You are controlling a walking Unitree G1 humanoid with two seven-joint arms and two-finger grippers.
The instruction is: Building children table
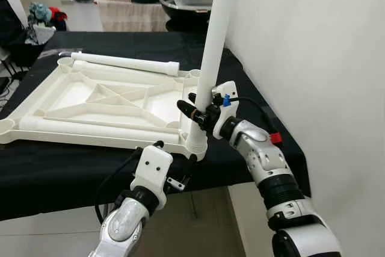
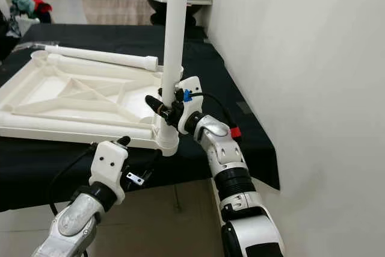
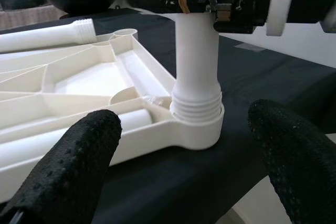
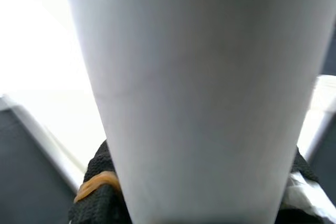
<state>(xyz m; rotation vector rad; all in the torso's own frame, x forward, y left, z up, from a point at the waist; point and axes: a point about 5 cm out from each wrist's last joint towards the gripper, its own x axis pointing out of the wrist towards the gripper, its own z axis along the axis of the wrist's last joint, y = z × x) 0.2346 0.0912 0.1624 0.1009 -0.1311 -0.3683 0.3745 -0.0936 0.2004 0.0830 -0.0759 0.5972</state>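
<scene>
- The right gripper (image 1: 197,111) grasps the upright white plastic tube leg (image 1: 212,52) between its jaws; the leg's threaded end sits in the corner socket of the upturned white plastic tabletop (image 1: 90,97);
- The left gripper (image 1: 178,170) is released, its jaws spread just before that corner.

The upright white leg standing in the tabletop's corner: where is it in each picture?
Left eye view: upright leg right of centre, held by the right pincer.
Right eye view: left of centre.
Left wrist view: centre, threads in the corner socket.
Right wrist view: close up, across the picture.
Shared landmark: the socket.
</scene>
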